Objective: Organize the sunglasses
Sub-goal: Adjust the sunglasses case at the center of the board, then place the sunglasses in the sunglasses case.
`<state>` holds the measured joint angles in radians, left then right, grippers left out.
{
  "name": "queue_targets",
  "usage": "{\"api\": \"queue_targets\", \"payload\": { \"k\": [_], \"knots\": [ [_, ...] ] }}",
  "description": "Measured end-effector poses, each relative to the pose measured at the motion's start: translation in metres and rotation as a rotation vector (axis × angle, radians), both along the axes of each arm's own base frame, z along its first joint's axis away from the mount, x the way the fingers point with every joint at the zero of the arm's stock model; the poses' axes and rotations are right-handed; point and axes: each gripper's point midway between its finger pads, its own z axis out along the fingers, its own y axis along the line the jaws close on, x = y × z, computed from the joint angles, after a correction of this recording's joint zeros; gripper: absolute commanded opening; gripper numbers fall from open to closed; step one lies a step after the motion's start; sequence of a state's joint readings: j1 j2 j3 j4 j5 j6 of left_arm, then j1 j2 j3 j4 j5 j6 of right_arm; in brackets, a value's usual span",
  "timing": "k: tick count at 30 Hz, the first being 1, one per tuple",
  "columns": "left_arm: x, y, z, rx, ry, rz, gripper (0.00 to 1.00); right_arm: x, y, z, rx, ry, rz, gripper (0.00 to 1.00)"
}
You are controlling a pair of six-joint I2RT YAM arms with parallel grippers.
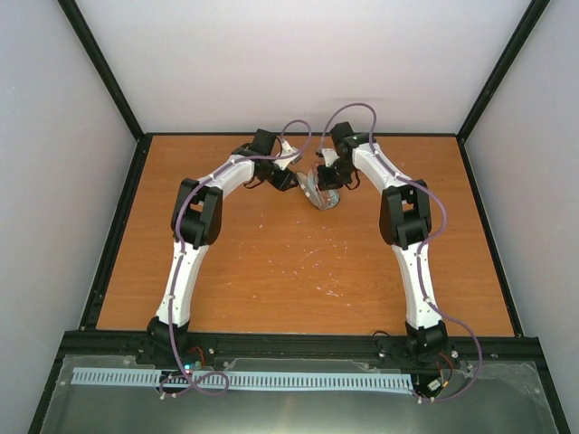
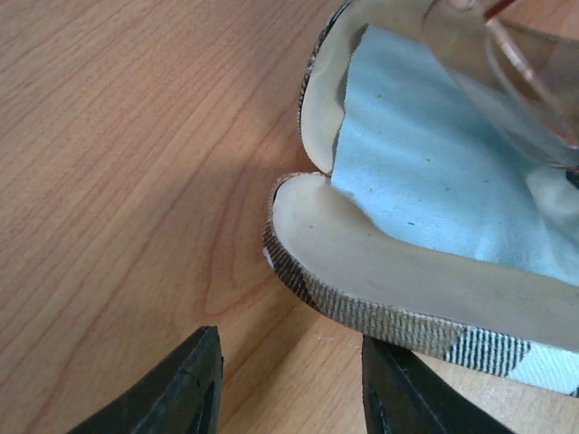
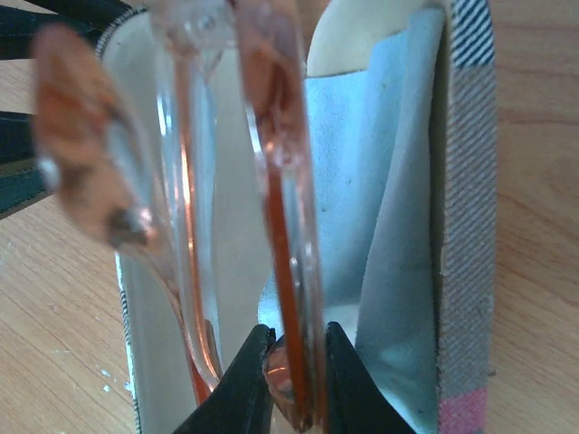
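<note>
The sunglasses [image 3: 280, 226] hang over the open case [image 2: 362, 280], near the middle of the far edge of the counter [image 1: 298, 271]. The right jaws pinch one edge of the frame. The left jaws stand spread just beside the case. The sunglasses look light, thin, slippery and fragile, so I would hold the frame gently, never the lenses.

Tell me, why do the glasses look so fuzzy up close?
Right wrist view: the sunglasses sit too near the lens, so they smear, while the case behind looks sharper. Left wrist view: they blur at the top right corner; the case rim is crisp. Top view: sharp, but they are tiny.
</note>
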<state>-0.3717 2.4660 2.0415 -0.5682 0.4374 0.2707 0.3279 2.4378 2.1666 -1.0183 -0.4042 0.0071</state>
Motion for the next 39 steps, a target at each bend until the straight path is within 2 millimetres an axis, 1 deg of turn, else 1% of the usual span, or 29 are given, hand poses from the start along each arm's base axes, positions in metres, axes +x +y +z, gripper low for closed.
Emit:
{"api": "queue_targets", "payload": {
  "k": [2,6,7,10,14,17,24,34,39],
  "knots": [
    [0.0,0.0,0.0,-0.002,0.002,0.002,0.46,0.002,-0.001,0.002,-0.009,-0.008,-0.003,0.03],
    [0.004,-0.002,0.005,-0.01,-0.008,0.008,0.48,0.004,-0.004,0.004,-0.025,-0.015,-0.01,0.07],
    [0.005,-0.002,0.006,-0.012,-0.01,0.008,0.48,0.003,-0.004,0.003,-0.027,-0.013,-0.011,0.08],
    [0.007,-0.004,0.011,-0.02,-0.02,0.011,0.48,0.004,-0.005,0.003,-0.035,-0.008,-0.015,0.18],
    [0.01,-0.005,0.014,-0.027,-0.031,0.011,0.48,0.005,-0.007,-0.001,-0.049,0.001,-0.023,0.2],
    [0.011,-0.006,0.014,-0.032,-0.031,0.011,0.48,0.006,-0.007,-0.005,-0.056,0.009,-0.027,0.24],
    [0.011,-0.007,0.014,-0.039,-0.027,0.01,0.48,0.006,-0.013,-0.008,-0.088,0.017,-0.041,0.26],
    [0.01,-0.008,0.014,-0.039,-0.027,0.008,0.47,0.018,-0.023,0.006,-0.123,-0.026,-0.082,0.29],
    [0.009,-0.01,0.014,-0.039,-0.026,0.003,0.47,0.02,-0.028,0.007,-0.144,-0.031,-0.093,0.3]
  ]
}}
